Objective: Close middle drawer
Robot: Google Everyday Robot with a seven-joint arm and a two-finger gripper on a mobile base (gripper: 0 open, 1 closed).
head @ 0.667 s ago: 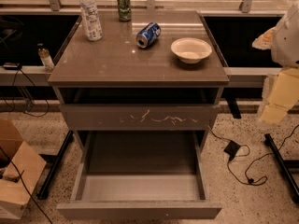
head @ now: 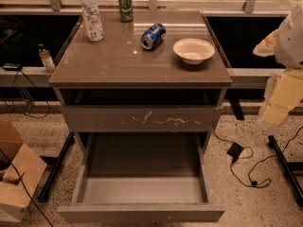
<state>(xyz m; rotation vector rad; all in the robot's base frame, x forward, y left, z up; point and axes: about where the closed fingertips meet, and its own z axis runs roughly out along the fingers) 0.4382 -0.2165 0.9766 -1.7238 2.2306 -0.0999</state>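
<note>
The middle drawer (head: 142, 213) is pulled far out of the grey-brown cabinet, its plain handleless front nearest the bottom edge of the view. Its wide, shallow box (head: 142, 174) is empty. Above it sits the drawer front with pale scratch marks (head: 142, 119), pushed almost in. My arm with the gripper (head: 277, 103) hangs at the right edge, beside the cabinet's right side. It is well above and to the right of the open drawer and touches nothing.
The cabinet top (head: 118, 65) holds a water bottle (head: 92, 15), a green can (head: 125, 6), a blue can (head: 154, 35) lying on its side and a white bowl (head: 193, 50). Cardboard boxes (head: 16, 183) stand on the floor at left. Cables (head: 246, 167) and a black stand leg (head: 284, 167) lie at right.
</note>
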